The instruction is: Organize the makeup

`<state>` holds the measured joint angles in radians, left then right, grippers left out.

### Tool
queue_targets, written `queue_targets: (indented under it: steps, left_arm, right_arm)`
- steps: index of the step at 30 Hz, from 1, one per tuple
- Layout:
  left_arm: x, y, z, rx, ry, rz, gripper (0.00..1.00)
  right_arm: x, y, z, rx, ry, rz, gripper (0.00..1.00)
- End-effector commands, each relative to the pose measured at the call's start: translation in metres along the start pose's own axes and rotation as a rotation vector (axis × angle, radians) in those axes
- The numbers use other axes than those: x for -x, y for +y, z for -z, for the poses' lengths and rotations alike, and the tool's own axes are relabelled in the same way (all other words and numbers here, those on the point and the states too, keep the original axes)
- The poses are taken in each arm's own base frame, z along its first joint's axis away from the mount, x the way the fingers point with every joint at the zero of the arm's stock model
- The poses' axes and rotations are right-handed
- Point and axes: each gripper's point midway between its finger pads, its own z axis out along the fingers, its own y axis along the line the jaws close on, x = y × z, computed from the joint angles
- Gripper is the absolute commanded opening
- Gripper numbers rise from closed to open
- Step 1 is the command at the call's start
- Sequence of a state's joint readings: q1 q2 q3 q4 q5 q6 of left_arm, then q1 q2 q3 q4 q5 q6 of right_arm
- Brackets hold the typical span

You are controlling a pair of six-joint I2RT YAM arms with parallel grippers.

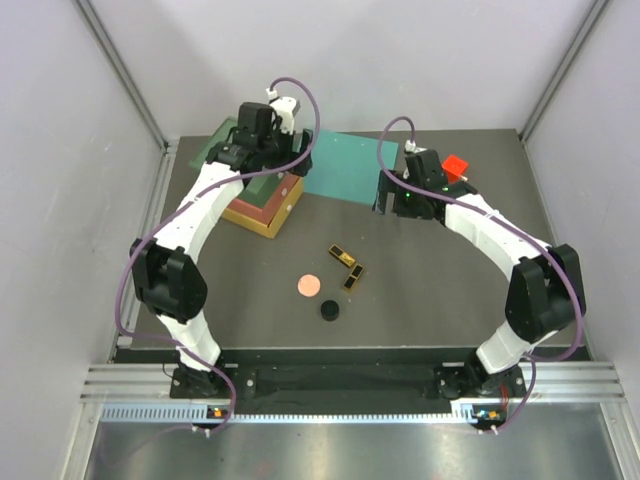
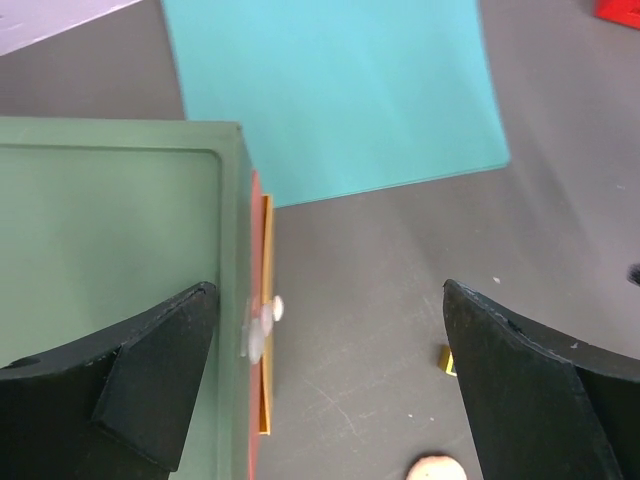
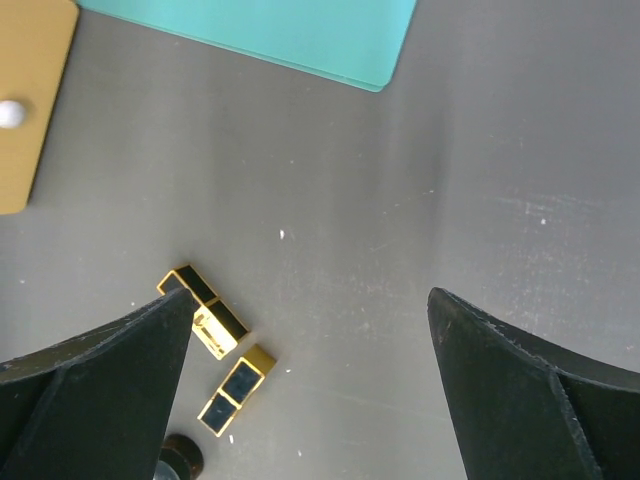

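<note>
Left hand [image 2: 328, 292], right hand [image 3: 310, 296] apart, empty; 2 cases [image 1: 340, 254] [image 1: 352, 277], disc [image 1: 308, 286], jar [image 1: 329, 311] outside box [image 1: 262, 216].

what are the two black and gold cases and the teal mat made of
The black-and-gold cases look like hard glossy plastic with metallic gold trim: crisp edges, dark panels in shiny frames. Real metal cannot be ruled out. The teal mat seems a thin matte sheet, perhaps plastic or silicone: flat, even colour, rounded corner.
</note>
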<state>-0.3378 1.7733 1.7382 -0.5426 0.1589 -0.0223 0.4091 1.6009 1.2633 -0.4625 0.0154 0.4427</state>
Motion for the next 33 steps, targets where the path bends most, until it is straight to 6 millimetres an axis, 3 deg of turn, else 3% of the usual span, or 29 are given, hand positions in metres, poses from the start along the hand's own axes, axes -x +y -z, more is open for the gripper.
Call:
queue_targets:
  steps: [1, 8, 14, 18, 20, 21, 24, 25, 26, 27, 33]
  left_arm:
    - [0.008, 0.023, 0.012, 0.144, -0.001, -0.005, 0.99]
    - [0.029, 0.048, 0.023, 0.246, -0.063, 0.064, 0.99]
    - [0.049, 0.065, 0.043, 0.265, -0.123, 0.093, 0.99]
    - [0.047, 0.084, 0.054, 0.313, -0.126, 0.108, 0.96]
    - [0.046, 0.088, 0.060, 0.322, -0.131, 0.114, 0.87]
    - [0.040, 0.093, 0.060, 0.327, -0.118, 0.119, 0.71]
    - [0.033, 0.101, 0.064, 0.348, -0.109, 0.130, 0.37]
    - [0.031, 0.101, 0.065, 0.350, -0.108, 0.133, 0.17]
    - [0.030, 0.102, 0.065, 0.353, -0.104, 0.133, 0.07]
    - [0.025, 0.105, 0.064, 0.361, -0.092, 0.136, 0.01]
    - [0.011, 0.111, 0.057, 0.372, -0.057, 0.146, 0.00]
  right_arm:
    - [0.017, 0.015, 0.010, 0.073, -0.053, -0.006, 1.00]
    - [0.017, 0.033, 0.009, 0.147, -0.065, 0.017, 1.00]
    - [0.025, 0.085, 0.005, 0.318, -0.072, 0.050, 1.00]
    - [0.027, 0.127, -0.004, 0.503, -0.032, -0.027, 1.00]
    - [0.023, 0.143, -0.016, 0.559, -0.001, -0.055, 1.00]
    - [0.032, 0.162, -0.011, 0.643, -0.006, -0.089, 1.00]
    - [0.032, 0.189, -0.024, 0.742, 0.053, -0.172, 1.00]
    - [0.040, 0.201, -0.024, 0.789, 0.034, -0.183, 1.00]
    - [0.039, 0.206, -0.035, 0.807, 0.050, -0.210, 1.00]
    - [0.039, 0.216, -0.033, 0.852, 0.082, -0.261, 0.98]
    - [0.049, 0.252, -0.048, 1.020, 0.128, -0.436, 0.73]
